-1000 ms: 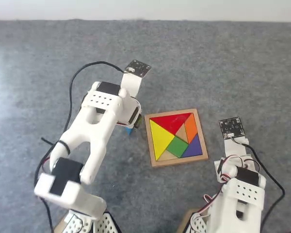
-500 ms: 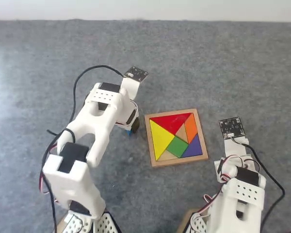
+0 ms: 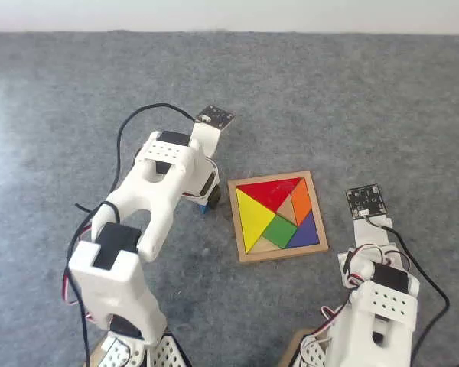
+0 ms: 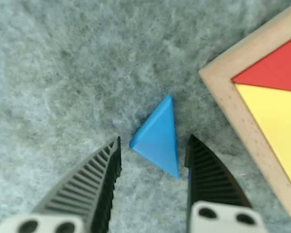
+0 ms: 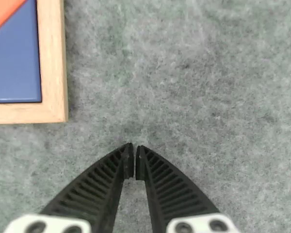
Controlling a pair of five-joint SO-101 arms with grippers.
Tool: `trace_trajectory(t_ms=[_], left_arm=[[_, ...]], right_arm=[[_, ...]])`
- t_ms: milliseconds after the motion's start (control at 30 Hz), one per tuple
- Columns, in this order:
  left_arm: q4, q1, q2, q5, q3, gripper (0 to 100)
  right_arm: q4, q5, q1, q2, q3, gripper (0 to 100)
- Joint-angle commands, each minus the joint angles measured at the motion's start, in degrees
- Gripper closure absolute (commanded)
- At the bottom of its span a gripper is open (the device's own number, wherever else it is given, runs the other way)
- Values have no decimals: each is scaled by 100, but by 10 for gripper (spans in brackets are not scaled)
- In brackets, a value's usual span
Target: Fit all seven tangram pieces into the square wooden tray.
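The loose triangle (image 4: 158, 138) was bright blue. The tray (image 3: 283, 253) was pale wood, its pieces (image 3: 279, 228) red, yellow, green, orange and violet. The bench (image 3: 367, 99) was mottled grey.

Matt fuzzy grey felt mat (image 4: 63, 63), pale smooth wooden tray (image 4: 233, 104), ridged black plastic fingers (image 4: 211, 172).

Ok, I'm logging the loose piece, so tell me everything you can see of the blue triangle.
The blue triangle is a flat, smooth-faced piece, solid blue, probably painted wood. It lies flat on the grey mat, outside the wooden tray and apart from its rim, between the open fingers of the left gripper. Whether a finger touches it is unclear.
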Motion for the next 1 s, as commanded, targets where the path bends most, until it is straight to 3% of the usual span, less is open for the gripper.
trace_trajectory(t_ms=[0,733,967], left_arm=[[-97,246,114,70,-242,793],[343,334,316,193,-567,862],[571,299,-422,193,-382,863]], right_arm=[[66,-44,40,-136,-26,968],[57,-35,40,-136,-26,968],[57,-26,40,-136,-26,968]])
